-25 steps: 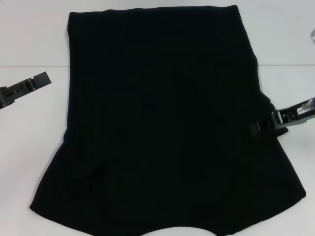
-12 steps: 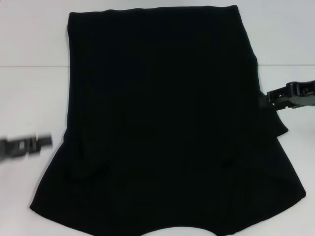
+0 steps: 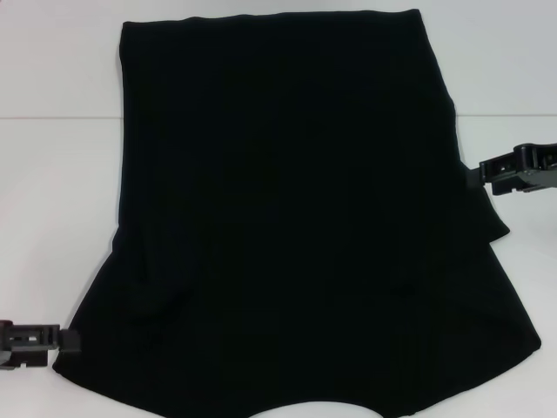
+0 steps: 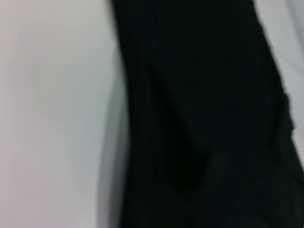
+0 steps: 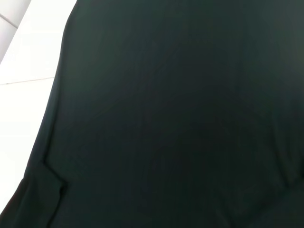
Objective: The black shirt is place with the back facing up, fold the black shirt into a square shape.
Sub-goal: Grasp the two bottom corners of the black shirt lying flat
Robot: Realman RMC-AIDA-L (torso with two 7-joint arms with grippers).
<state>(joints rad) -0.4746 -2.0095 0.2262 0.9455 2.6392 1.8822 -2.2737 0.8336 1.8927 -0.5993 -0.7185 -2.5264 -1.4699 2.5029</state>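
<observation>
The black shirt [image 3: 287, 218] lies flat on the white table [image 3: 52, 192], plain side up, with both sleeves folded inward so its sides run fairly straight. It widens toward the near edge. My left gripper [image 3: 71, 339] hovers low over the table, just beside the shirt's near left corner. My right gripper [image 3: 474, 172] hovers at the shirt's right edge, about halfway along it, next to a small fold that sticks out. The left wrist view shows the black shirt [image 4: 199, 118] beside bare table, and the black shirt [image 5: 180, 109] fills most of the right wrist view.
White tabletop borders the shirt on the left, right and far sides. A thin seam line [image 3: 52, 117] crosses the table behind the arms. The shirt's near hem runs off the bottom of the head view.
My left gripper has moved from the table's mid-left toward me, down to the shirt's near left corner. My right gripper has lifted off the right sleeve fold and drawn slightly away and back.
</observation>
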